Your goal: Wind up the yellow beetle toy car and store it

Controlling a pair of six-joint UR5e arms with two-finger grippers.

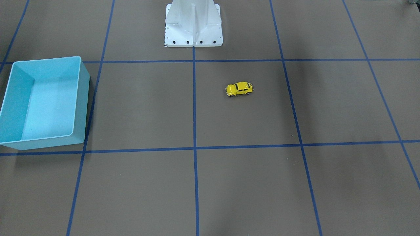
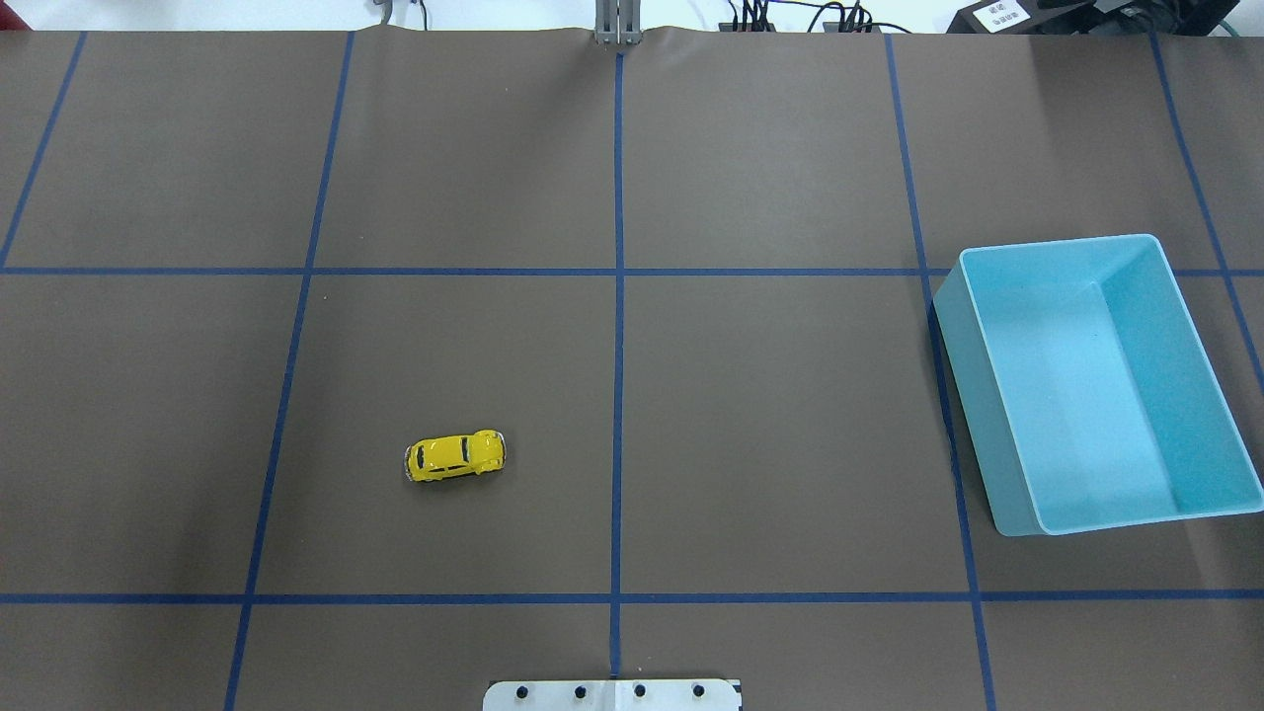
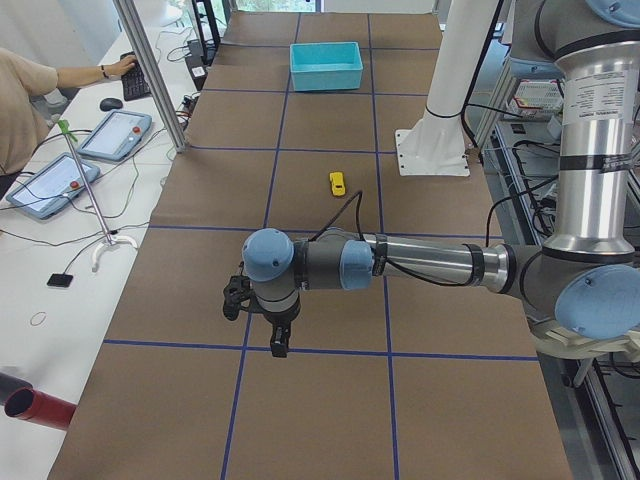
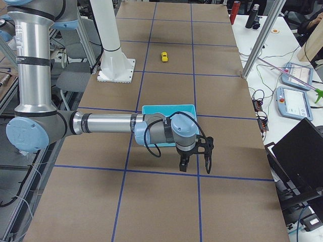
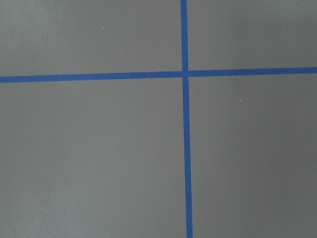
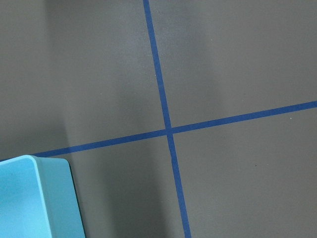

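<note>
The yellow beetle toy car stands on its wheels on the brown table, left of the centre tape line; it also shows in the front view and small in both side views. The turquoise bin sits empty at the right, far from the car. My left gripper hangs over the table's left end, well away from the car. My right gripper hangs just beyond the bin's outer side. Both show only in side views, so I cannot tell whether they are open or shut.
The white robot base stands at the table's near-robot edge. Blue tape lines grid the table. The bin's corner shows in the right wrist view. An operator and tablets sit at a side bench.
</note>
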